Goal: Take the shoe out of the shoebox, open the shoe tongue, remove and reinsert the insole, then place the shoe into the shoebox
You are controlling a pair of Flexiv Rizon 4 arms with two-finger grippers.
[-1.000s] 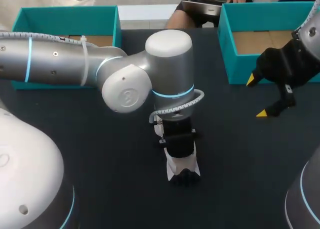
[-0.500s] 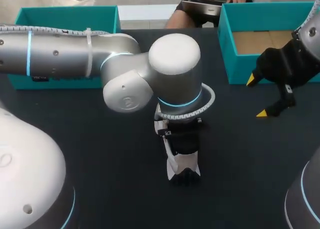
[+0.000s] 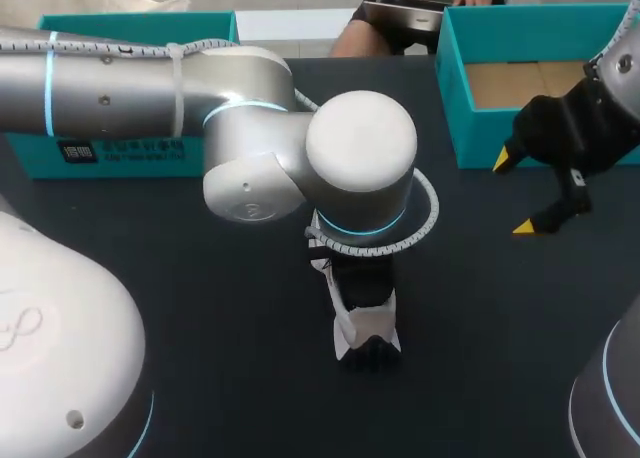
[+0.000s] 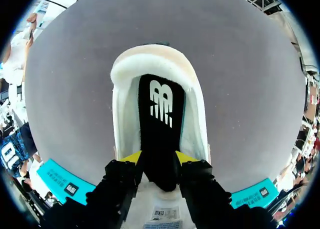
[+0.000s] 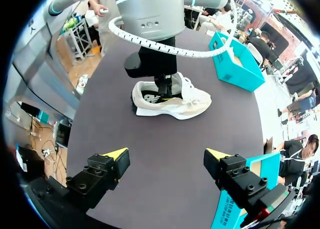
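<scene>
L gripper (image 4: 158, 158) pinches black insole (image 4: 161, 114) inside white sneaker (image 4: 124, 120); R gripper (image 5: 166, 155) gapes wide, well apart from sneaker. Risk: unheld sneaker may lift w/ insole, or insole slips free.

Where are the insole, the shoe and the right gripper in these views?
insole (image 4: 160, 146), left wrist view, on its black face below the white logo.
shoe (image 5: 192, 106), right wrist view, on its beige side wall.
right gripper (image 5: 166, 155), right wrist view, midway between its yellow tips.
</scene>
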